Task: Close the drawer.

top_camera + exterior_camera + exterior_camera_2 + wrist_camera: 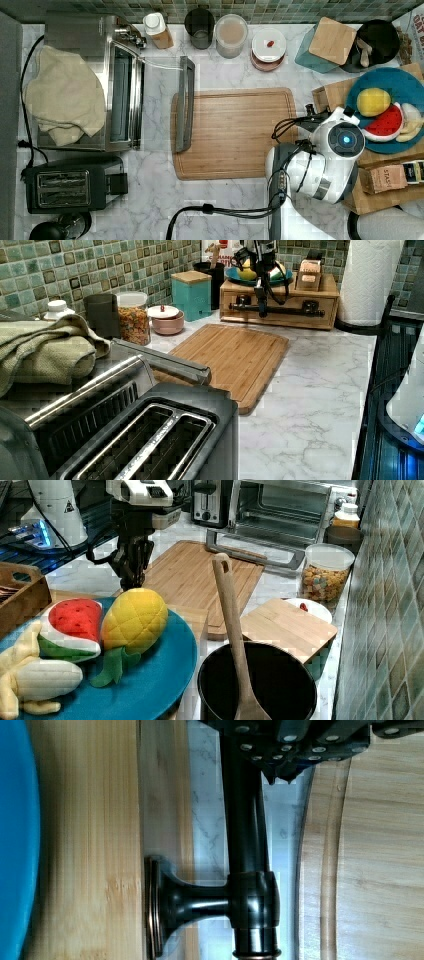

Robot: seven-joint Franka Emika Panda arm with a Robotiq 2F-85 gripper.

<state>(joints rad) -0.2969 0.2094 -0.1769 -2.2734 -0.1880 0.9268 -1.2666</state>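
Widest first: the marble counter [320, 405] runs down the left view, with the cutting board [230, 357] lying mid-frame. Behind it, in the upper right of the left view, sits the low wooden box [327, 287], a blue plate [240, 276] of toy fruit on top.

The drawer [290, 317] is in the face of that box, and from here its front looks level with the box or very nearly so. I cannot make out whether a gap is left. A dark bar handle [295, 309] runs along that front.

The gripper [262, 310] hangs straight down at the handle, left of its middle in the left view. In the wrist view the bar passes right under it, with marble showing between the bar and the wood. Whether it is clamped on the bar or loose around it, I cannot tell.

My read is that this is the last bit of the push. Drive straight toward the box, square to the front, low and slow. Pushing off-centre like this could skew the drawer, so keep the force level. Ease off once the front seats, or the box and plate may slide.
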